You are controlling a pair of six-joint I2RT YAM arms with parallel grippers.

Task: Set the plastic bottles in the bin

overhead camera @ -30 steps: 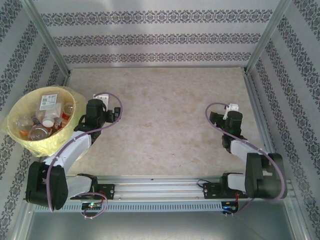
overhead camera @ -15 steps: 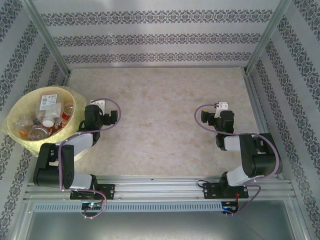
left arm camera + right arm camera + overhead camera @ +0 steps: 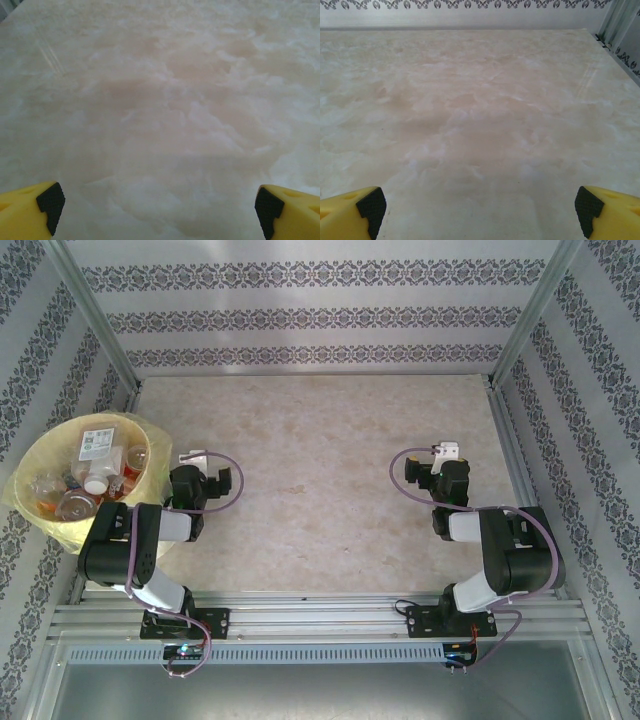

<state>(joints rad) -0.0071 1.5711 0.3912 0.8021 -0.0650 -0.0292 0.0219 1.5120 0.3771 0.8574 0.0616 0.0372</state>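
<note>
Mounting rail: the ribbed aluminium rail runs along the near edge and carries both arm bases, so each arm reaches outward from there.
Left arm: the black-and-white left arm is folded tightly over its base, elbow just beside the bin; this looks like a rest pose, not a reach.
Left gripper: the yellow two-finger left gripper has its black pads spread wide with nothing between them, aimed low across bare tabletop.
Right arm: the matching right arm is folded the same way on its own side, well apart from the bin.
Right gripper: the right gripper is likewise spread wide and empty, its pads at the frame corners, looking out over bare surface to the far wall.
Table: the beige marbled tabletop shows no bottle on it in any of the three views.
Bin: the large round pale-yellow bin, lined with a thin yellow bag, stands off the table's left edge within the left arm's reach.
Bottles: the small clear plastic bottles, with red, orange and white labels and caps, lie jumbled inside the bin.
Progress: judging by this, the task looks complete.
Back wall: grey patterned wallpaper closes the far side.
</note>
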